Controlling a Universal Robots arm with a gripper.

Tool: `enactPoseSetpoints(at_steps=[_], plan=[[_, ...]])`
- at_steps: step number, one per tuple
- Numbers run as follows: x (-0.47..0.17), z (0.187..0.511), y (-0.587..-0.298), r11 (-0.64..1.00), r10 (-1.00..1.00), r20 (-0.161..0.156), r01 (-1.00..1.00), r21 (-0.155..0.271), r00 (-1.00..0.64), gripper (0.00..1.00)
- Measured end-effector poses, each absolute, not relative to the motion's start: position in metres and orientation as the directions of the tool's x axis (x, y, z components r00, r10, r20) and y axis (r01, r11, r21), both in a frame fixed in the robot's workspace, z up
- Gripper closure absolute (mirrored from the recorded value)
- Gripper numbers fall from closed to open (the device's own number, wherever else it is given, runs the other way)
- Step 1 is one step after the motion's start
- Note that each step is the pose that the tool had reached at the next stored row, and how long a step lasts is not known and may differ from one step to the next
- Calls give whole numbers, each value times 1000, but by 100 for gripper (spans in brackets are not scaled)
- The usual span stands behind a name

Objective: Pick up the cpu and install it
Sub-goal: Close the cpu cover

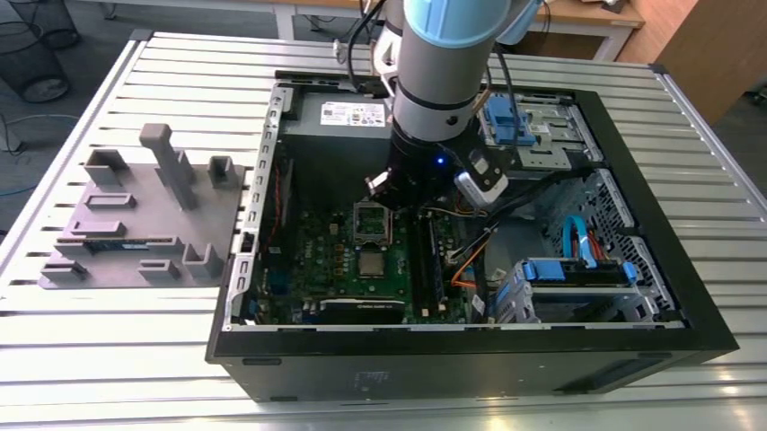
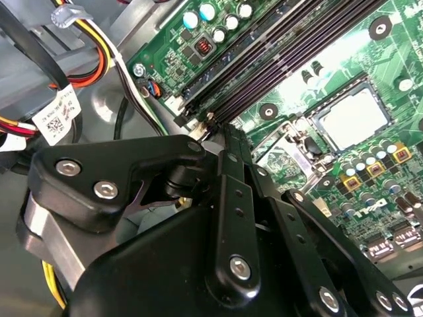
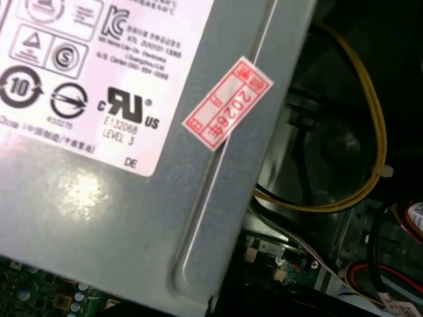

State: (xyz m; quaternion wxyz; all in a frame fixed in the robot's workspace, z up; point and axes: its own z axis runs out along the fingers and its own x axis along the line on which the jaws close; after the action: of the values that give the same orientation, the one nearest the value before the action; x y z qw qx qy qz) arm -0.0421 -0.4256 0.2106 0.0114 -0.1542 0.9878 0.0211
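the silver metal socket frame [image 1: 373,218] stands open, leaving the flat silver square cpu [image 1: 374,263] bare near your black gripper [image 1: 391,201], which holds nothing, though whether it is open or shut you cannot tell.

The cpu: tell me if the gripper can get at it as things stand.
Probably yes. The cpu lies bare on the motherboard, nothing over it, and the gripper hangs close above the open socket frame beside it.

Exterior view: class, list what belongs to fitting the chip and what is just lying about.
Job: silver chip, socket frame, green circuit board.
Lying about: grey holder tray, power supply box, blue drive bracket, blue cable.
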Motion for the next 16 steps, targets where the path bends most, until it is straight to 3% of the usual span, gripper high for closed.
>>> enactPoseSetpoints(at_steps=[16], plan=[[-45,208,-416,951,-304,-31,-305,43,-952,89]])
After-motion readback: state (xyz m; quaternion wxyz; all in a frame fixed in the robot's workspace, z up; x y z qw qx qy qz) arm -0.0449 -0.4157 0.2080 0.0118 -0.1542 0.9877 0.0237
